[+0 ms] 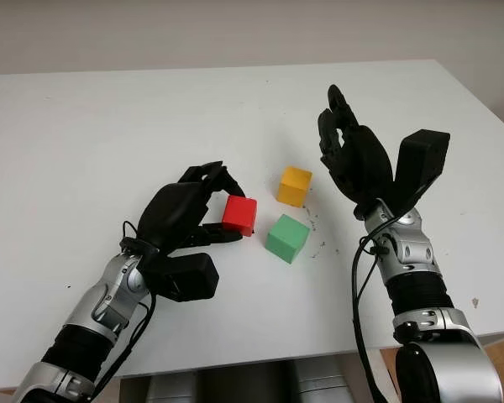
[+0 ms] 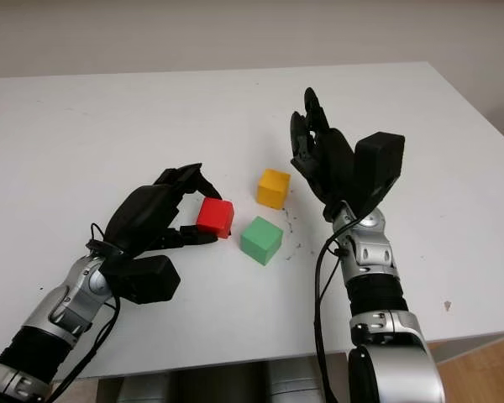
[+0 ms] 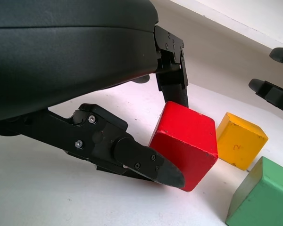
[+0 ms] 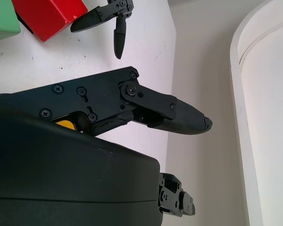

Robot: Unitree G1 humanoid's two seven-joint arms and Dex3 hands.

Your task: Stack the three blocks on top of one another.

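My left hand (image 1: 189, 210) is closed around the red block (image 1: 239, 215): one finger (image 3: 172, 75) behind it, the thumb (image 3: 146, 162) against its near lower edge. The block sits tilted, one edge off the white table (image 1: 109, 126). Just beyond my fingertips lies the green block (image 1: 286, 238), with the yellow block (image 1: 295, 185) a little farther out, the two apart. My right hand (image 1: 349, 151) hovers open past the yellow one. Risk: the pinch is low and skewed, so the red block may rotate out or land crooked.
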